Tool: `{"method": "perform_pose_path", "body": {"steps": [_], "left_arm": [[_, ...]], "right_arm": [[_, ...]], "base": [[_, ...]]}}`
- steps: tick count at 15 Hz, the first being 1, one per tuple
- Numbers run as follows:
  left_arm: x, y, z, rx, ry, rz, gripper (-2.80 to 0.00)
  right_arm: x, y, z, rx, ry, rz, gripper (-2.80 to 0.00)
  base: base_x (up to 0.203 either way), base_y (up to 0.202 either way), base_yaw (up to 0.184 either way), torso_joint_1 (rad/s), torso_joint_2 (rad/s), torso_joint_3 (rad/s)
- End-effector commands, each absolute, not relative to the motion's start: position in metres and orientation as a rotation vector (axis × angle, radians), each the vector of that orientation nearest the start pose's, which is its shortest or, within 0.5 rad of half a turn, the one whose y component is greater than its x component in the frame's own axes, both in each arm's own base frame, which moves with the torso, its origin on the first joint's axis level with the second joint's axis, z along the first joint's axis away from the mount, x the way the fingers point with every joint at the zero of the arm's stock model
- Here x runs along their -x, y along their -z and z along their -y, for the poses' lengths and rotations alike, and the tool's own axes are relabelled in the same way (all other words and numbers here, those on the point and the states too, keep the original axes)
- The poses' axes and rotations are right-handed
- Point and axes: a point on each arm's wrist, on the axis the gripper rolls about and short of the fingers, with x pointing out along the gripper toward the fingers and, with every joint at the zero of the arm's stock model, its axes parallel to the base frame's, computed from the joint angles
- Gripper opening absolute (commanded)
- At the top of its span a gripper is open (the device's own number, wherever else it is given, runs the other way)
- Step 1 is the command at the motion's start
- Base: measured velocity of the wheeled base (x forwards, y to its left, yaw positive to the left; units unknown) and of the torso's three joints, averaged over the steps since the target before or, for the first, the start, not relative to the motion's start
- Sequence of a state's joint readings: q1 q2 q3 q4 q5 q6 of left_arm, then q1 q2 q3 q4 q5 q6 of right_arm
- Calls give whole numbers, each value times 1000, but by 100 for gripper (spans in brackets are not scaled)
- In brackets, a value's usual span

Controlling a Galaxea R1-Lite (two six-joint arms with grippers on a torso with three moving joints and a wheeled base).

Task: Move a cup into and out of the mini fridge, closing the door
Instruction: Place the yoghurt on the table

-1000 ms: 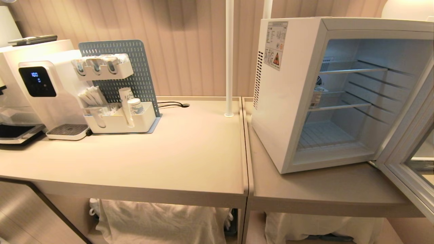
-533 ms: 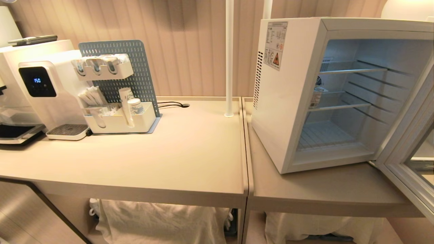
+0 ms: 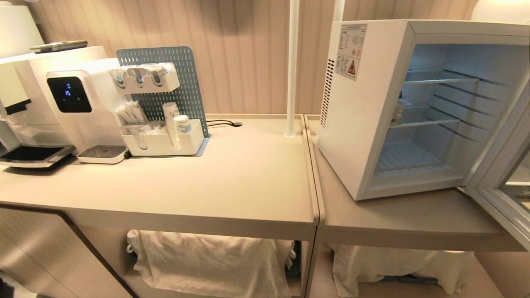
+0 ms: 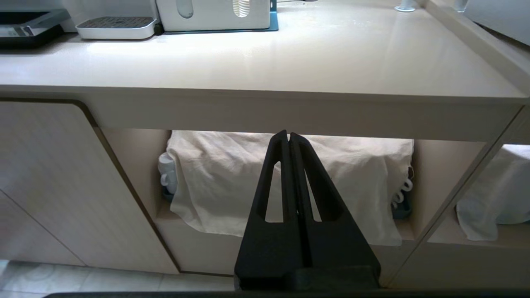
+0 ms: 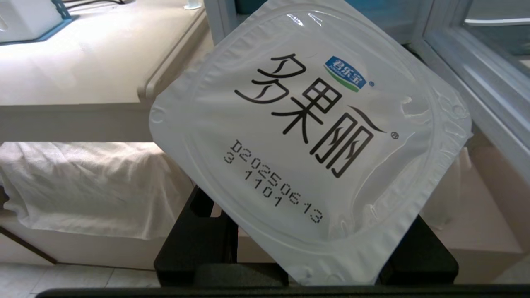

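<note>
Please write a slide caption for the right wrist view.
Right pincer holds a foil-sealed cup before the open door.

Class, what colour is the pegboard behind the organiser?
Blue-grey with rows of small holes: the pegboard, clearest in the head view.

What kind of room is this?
Probably a drinks corner in a hotel room or office pantry: a water dispenser, an organiser of sachets, and an open mini fridge on a counter.

Warm, bright light from above leaves glare on the countertop (image 4: 290, 54). The mini fridge (image 3: 364, 124) interior glows cool blue-white. Head view bows at its edges.
</note>
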State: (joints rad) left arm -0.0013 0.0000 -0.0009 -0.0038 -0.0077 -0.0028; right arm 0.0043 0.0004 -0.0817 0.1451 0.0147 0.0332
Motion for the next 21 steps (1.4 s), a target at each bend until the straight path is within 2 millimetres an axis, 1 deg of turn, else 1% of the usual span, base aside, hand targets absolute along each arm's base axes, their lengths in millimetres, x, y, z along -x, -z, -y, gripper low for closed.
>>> {"method": "perform_pose_path", "body": {"steps": [1, 21], "left_arm": [[23, -76, 0, 0, 11, 3, -280], [23, -76, 0, 2, 9, 5, -280]], "right_arm": [[30, -83, 0, -34, -22, -65, -280], [30, -83, 0, -50, -18, -66, -280]], "base": [[-2, 138, -5, 2, 2, -1], [0, 192, 0, 3, 1, 2]]}}
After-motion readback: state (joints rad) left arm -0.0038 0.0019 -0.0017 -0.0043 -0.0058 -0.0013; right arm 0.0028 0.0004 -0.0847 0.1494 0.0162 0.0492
